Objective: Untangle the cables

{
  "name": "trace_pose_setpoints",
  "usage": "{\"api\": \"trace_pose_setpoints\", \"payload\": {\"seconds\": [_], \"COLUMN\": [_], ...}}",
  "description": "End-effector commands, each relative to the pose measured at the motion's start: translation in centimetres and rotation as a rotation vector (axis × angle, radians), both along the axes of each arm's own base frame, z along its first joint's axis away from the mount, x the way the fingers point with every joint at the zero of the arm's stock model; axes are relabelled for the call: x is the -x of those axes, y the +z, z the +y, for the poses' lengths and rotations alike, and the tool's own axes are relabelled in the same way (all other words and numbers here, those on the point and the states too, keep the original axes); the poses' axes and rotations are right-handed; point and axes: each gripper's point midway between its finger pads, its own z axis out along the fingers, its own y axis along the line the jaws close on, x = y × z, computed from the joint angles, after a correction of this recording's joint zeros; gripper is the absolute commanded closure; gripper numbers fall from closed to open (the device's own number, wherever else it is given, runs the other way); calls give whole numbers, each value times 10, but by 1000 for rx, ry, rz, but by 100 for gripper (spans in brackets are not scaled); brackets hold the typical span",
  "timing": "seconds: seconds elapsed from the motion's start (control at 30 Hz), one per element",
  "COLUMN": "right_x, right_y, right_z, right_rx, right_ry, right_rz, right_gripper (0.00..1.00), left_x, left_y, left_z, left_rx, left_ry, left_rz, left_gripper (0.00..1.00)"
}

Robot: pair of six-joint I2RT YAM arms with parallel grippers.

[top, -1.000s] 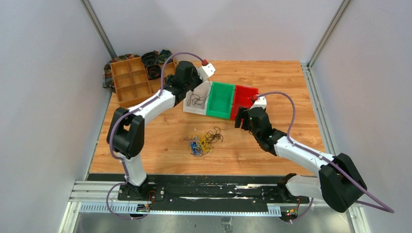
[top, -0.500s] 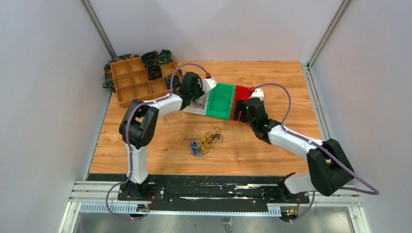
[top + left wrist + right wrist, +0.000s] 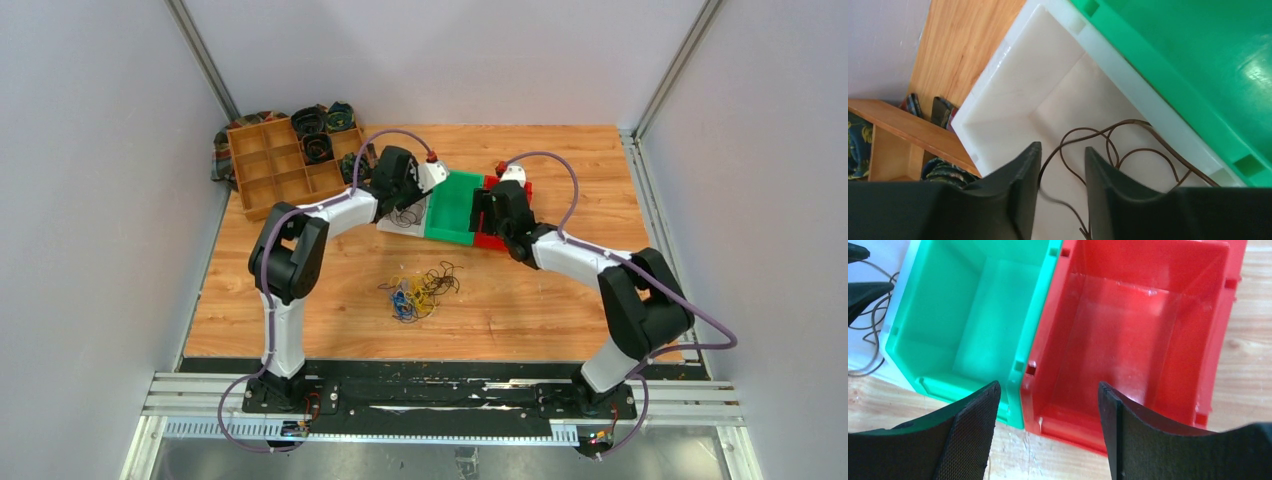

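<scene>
Cable tangle (image 3: 420, 290) sits mid-table, lower centre of the top view: thin wires in black, yellow and blue, knotted in one small clump, with black loops spilling out on its upper-right side; strand count can't be told. 1 more dark cable (image 3: 1133, 120) is apart from the clump, lying in loose open loops on the floor of the white bin (image 3: 1013, 85). It reads brown-black in the L wrist view. Bins: 3 in a row, touching, just above centre of the top view: white at left, green bin (image 3: 973, 305) in the middle, red bin (image 3: 1148, 315) at right. 1 wooden divided tray (image 3: 262, 170) is at upper left, w/ dark coiled bundles (image 3: 315, 125) in several of its back compartments. L gripper (image 3: 1062, 155) is inside the white bin, jaws partly apart; the dark cable runs through the gap but isn't pinched, so nothing is gripped. R gripper (image 3: 1048, 390) is over the wall shared by the green and red bins, jaws spread wide, holding nothing.
</scene>
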Motion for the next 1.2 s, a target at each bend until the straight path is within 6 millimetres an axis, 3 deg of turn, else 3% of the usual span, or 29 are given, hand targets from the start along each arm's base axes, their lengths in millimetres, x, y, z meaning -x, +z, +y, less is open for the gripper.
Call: {"api": "trace_pose_setpoints", "payload": {"seconds": [0.0, 0.2, 0.33, 0.47, 0.6, 0.77, 0.93, 1.17], "right_x": [-22, -30, -31, -27, -22, -17, -9, 13], "right_y": [11, -3, -16, -26, -33, -38, -40, -54], "right_z": [2, 1, 0, 0, 2, 3, 9, 8], "right_rx": [17, 46, 63, 62, 52, 50, 35, 13], "right_ry": [9, -10, -18, -14, 5, 22, 64, -29], "right_rz": [-29, 5, 31, 50, 70, 85, 100, 170], "right_gripper": [30, 32, 37, 47, 60, 74, 92, 96], "left_x": [-3, -9, 0, 7, -10, -25, 5, 44], "left_y": [64, 110, 114, 103, 95, 91, 89, 112], "left_z": [-5, -1, -6, -6, 0, 0, -2, 19], "left_rx": [81, 92, 101, 107, 85, 89, 78, 120], "left_ry": [-32, -84, -129, -139, -79, -43, -131, -145], "left_rz": [-17, -38, 8, 32, -27, -19, 74, 113], "left_gripper": [49, 20, 7, 9, 19, 20, 16, 10]}}
